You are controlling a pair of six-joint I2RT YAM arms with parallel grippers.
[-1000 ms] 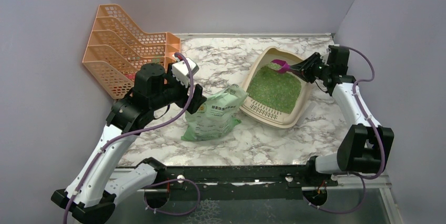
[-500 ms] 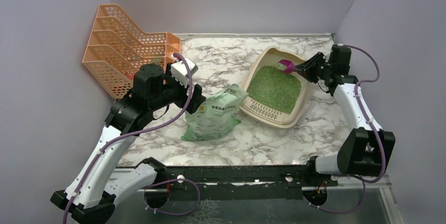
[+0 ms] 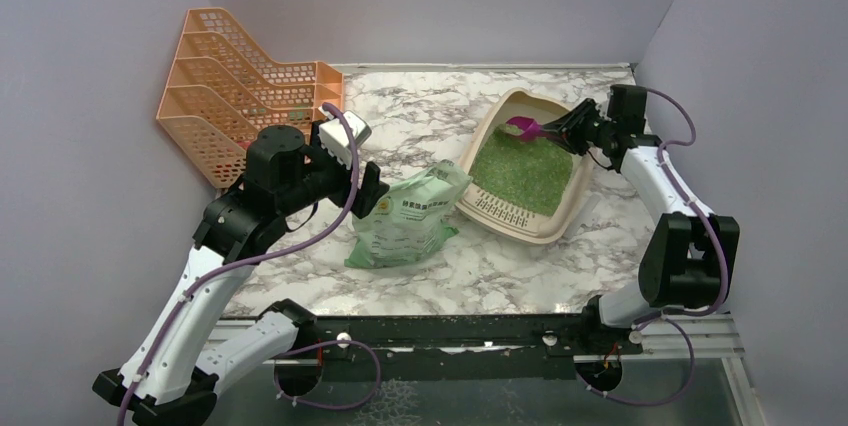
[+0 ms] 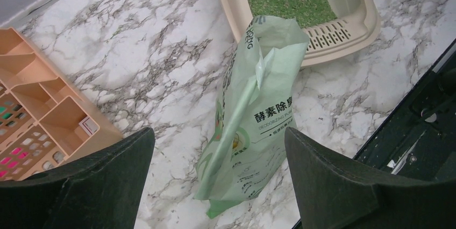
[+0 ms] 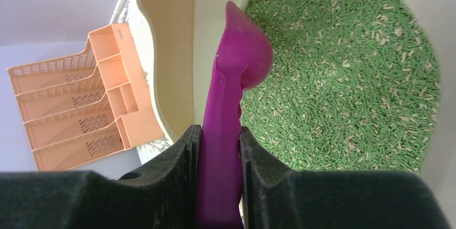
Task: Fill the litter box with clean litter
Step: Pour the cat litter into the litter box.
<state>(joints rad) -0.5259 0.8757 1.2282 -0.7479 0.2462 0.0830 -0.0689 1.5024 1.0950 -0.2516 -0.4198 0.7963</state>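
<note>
The beige litter box [image 3: 477, 151] sits at the back right with a bed of green clean litter [image 3: 522, 172] inside. Over its far end my right gripper [image 3: 568, 129] is shut on the handle of a magenta scoop [image 3: 521, 128]. In the right wrist view the scoop [image 5: 238, 59] hangs over the litter [image 5: 344, 68], its handle pinched at the right gripper [image 5: 219, 132]. The green litter bag [image 3: 405, 221] lies on the table left of the box. My left gripper [image 4: 218, 132] hovers open above the bag [image 4: 258, 116] and holds nothing.
An orange mesh file rack [image 3: 235, 86] stands at the back left, close behind the left arm. Purple walls close in the left, back and right sides. The black base rail [image 3: 450, 331] runs along the near edge.
The right gripper has moved the scoop slightly leftward over the far end of the litter box. The left arm has shifted slightly to the left, its jaws still open.
</note>
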